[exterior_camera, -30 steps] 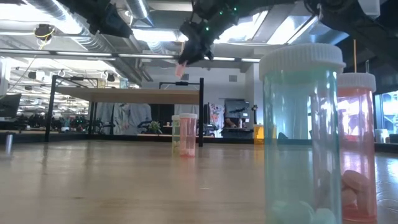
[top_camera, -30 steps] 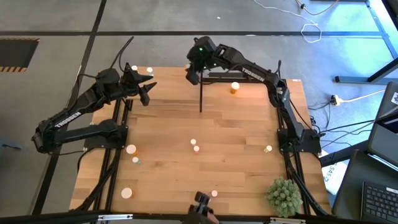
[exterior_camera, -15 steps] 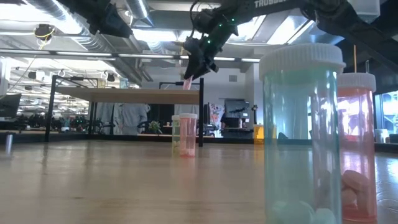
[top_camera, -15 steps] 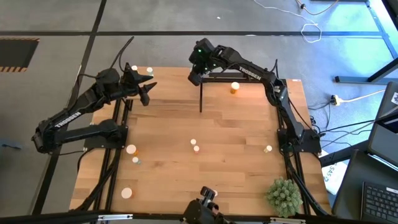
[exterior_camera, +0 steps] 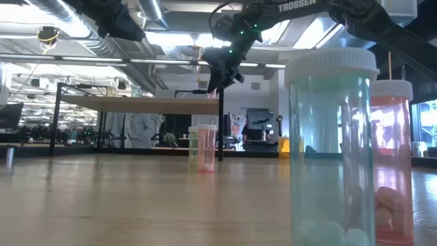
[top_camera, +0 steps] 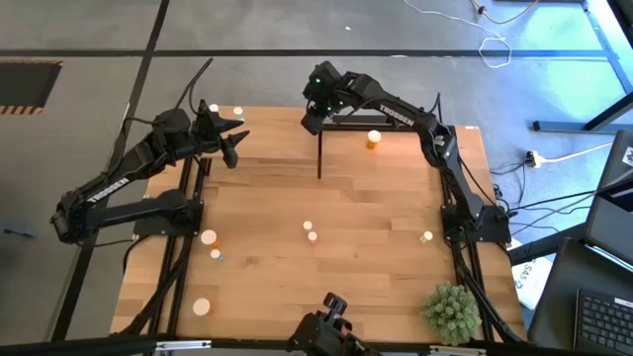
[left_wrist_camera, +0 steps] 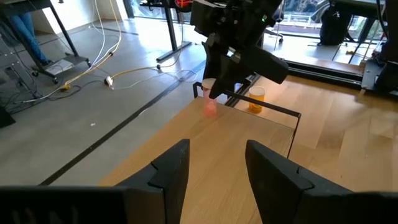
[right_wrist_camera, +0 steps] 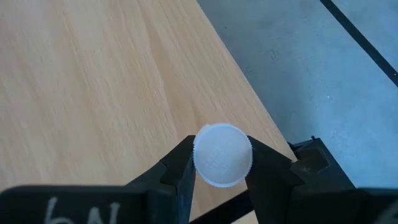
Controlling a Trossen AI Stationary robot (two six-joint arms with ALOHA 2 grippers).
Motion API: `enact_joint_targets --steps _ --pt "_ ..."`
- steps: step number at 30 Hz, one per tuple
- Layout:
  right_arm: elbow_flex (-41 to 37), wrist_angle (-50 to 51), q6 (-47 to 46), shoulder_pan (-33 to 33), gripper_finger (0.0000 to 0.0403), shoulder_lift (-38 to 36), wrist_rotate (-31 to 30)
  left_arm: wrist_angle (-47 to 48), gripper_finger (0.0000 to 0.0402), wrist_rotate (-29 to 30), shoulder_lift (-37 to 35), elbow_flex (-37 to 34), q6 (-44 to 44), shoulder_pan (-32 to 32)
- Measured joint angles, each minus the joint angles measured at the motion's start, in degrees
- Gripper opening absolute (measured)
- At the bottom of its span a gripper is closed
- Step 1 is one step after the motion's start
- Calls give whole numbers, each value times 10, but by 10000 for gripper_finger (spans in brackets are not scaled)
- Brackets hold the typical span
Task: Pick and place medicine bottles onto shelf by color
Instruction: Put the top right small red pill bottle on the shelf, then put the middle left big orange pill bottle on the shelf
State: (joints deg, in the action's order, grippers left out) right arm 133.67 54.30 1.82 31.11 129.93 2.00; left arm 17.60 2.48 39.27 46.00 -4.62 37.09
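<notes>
placement step in hand: right gripper (right_wrist_camera: 221, 163) is clamped on a pinkish white-capped bottle (right_wrist_camera: 222, 154), held over the shelf (top_camera: 415, 148) near its far corner. next move, as judged: lower it onto the boards beside matching colour, then release. left gripper (left_wrist_camera: 214, 168) waits with fingers apart, holding nothing. count from above: two white-capped bottles (top_camera: 373, 139) on the shelf, about nine bottles on the table.

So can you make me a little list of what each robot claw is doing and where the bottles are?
right claw: shut on a white-capped bottle, held over the shelf's far right corner
bottle colour: pinkish, seen from the left wrist view
left claw: open, empty, above the table's far left part
on shelf: two white-capped bottles
on table: several small bottles, loose
plant ball: near right corner
</notes>
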Motion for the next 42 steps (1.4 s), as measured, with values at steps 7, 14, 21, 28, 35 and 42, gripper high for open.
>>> enact_joint_targets --steps 7,14,21,28,35,42 --pt "0 0 0 1 123 3 1 0 151 0 0 0 0 0" --pt "1 -7 -3 1 123 10 1 0 151 0 0 0 0 0" --pt "1 -7 -16 1 123 10 0 0 151 0 0 0 0 0" --pt "1 -3 -16 1 139 11 -4 0 151 0 0 0 0 0" --pt "0 -5 -15 1 181 13 -7 0 151 0 0 0 -1 0" --pt "12 -4 -15 2 192 12 -9 0 151 0 0 0 -1 0"
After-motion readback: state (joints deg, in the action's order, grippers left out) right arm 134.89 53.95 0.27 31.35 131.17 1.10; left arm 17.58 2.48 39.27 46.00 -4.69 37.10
